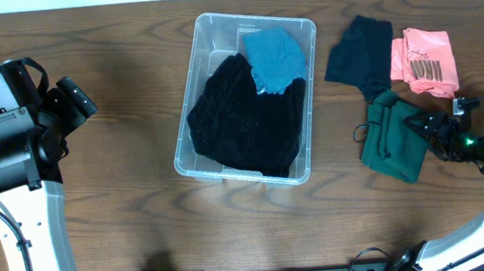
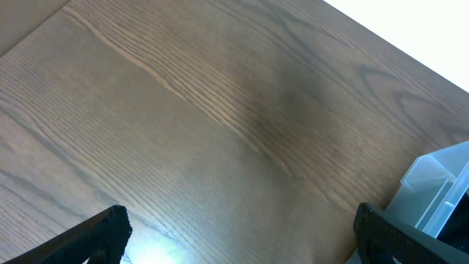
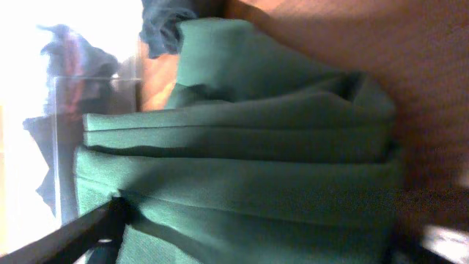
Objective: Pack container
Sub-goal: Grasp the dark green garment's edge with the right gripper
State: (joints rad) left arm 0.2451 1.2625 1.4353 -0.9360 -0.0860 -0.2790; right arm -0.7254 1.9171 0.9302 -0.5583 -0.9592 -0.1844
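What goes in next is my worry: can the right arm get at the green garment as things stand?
Probably yes. The right hand sits open at the edge of the green garment, and nothing lies on top; the dark garment and the pink garment lie beside it.

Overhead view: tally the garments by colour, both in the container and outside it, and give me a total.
Black garment, in the container: 1
Teal garment, in the container: 1
Dark navy garment, outside it: 1
Pink garment, outside it: 1
Green garment, outside it: 1
Total: 5
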